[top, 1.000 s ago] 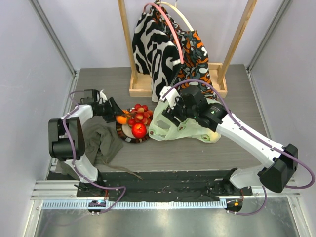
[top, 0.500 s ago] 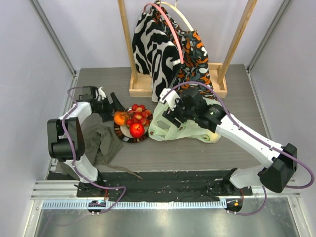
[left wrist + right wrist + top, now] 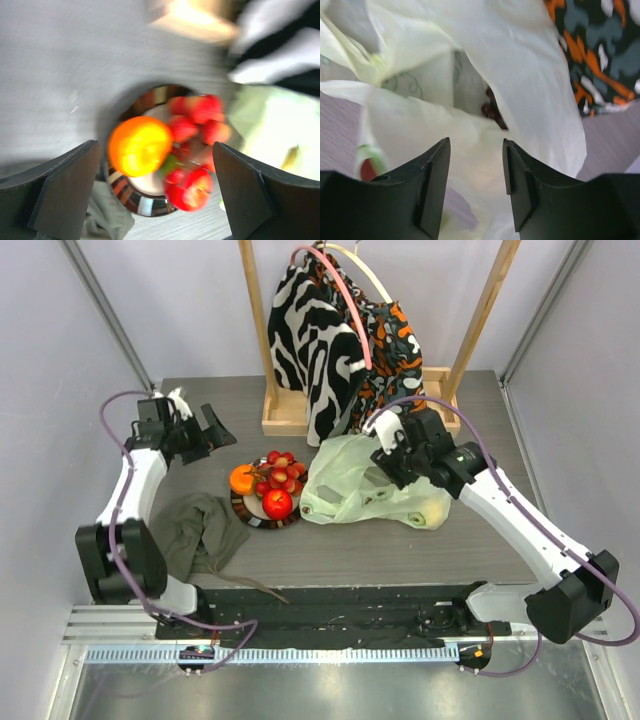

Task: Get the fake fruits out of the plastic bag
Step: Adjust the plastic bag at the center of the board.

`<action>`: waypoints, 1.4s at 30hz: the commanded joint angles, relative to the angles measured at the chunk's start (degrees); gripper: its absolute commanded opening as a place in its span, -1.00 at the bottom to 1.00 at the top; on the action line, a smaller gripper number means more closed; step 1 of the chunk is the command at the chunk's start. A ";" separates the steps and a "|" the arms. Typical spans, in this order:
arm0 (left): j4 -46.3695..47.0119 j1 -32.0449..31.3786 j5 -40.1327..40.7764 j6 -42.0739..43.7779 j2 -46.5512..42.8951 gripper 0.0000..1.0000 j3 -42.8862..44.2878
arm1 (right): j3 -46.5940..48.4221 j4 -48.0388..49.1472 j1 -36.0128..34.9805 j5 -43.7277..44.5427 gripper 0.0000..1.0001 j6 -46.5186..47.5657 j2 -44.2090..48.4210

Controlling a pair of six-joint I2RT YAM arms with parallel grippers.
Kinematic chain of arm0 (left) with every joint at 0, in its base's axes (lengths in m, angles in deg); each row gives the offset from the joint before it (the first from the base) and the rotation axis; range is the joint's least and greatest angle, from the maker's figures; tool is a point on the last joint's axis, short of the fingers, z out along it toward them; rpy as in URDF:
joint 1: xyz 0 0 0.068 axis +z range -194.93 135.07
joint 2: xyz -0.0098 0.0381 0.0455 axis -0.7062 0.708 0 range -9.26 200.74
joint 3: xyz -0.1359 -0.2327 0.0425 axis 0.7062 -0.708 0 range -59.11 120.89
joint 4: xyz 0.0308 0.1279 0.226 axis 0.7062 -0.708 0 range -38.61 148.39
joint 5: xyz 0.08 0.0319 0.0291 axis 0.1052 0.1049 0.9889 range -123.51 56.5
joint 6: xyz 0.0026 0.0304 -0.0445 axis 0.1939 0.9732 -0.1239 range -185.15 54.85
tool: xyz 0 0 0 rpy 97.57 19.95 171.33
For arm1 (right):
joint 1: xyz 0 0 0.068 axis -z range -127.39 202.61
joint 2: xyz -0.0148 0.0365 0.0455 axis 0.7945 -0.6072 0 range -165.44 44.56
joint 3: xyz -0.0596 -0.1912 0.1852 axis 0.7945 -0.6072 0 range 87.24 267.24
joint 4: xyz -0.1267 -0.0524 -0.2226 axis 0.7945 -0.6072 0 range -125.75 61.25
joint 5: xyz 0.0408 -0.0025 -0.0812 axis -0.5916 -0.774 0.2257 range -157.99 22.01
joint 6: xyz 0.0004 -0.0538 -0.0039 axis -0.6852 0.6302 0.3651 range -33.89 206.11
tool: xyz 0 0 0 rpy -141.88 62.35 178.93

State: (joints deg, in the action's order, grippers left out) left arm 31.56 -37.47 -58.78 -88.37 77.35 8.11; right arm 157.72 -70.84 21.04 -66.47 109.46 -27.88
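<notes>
The left gripper [image 3: 155,150] is hanging with its jaws spread wide and nothing between them, up at the left of the overhead view, just beyond the upper-left edge of the plate [image 3: 262,523]. Through its wrist camera we're looking down on the fake fruits [image 3: 270,485]. A glossy orange piece [image 3: 138,146] is sitting at the plate's left. A cluster of red grapes [image 3: 197,117] is piling up at the top, and a shiny red apple [image 3: 189,187] is resting at the lower edge. It's all blurred in that view, but the colours are reading clearly.

Over to the right gripper [image 3: 475,150], which is hovering above the plastic bag [image 3: 350,490] at centre frame. Its fingers [image 3: 427,185] are standing partly apart with pale film visible beyond the gap. They're not pinching that film.

The bag is lying on the table just right of the plate, thin, crinkly and pale green, spread low beneath the gripper. Dark purple grapes [image 3: 492,110] are peeking through a fold inside. Something yellowish [image 3: 432,510] is showing through the film at the bag's right end.

An olive-grey cloth [image 3: 205,530] is lying at lower left.
</notes>
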 commanded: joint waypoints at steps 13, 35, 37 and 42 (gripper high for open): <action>-8.94 -41.89 3.20 39.20 2.94 0.86 14.77 | -9.13 -17.24 3.09 1.56 -0.08 1.96 13.02; 6.96 -58.44 34.23 55.04 13.76 0.73 6.87 | -5.52 -14.96 3.18 1.21 -0.06 -0.06 13.82; 8.19 -58.44 37.05 54.69 14.64 0.67 7.13 | -5.96 -14.87 3.27 1.21 -0.05 -0.41 14.35; 8.11 -58.44 40.22 54.86 17.10 0.44 8.10 | -6.05 -15.13 4.15 1.47 -0.04 -1.03 15.14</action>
State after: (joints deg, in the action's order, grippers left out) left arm 35.89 -96.09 -23.29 -34.52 93.83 15.28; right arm 150.39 -87.08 24.54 -65.27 109.66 -14.68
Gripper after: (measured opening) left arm 0.764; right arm 0.476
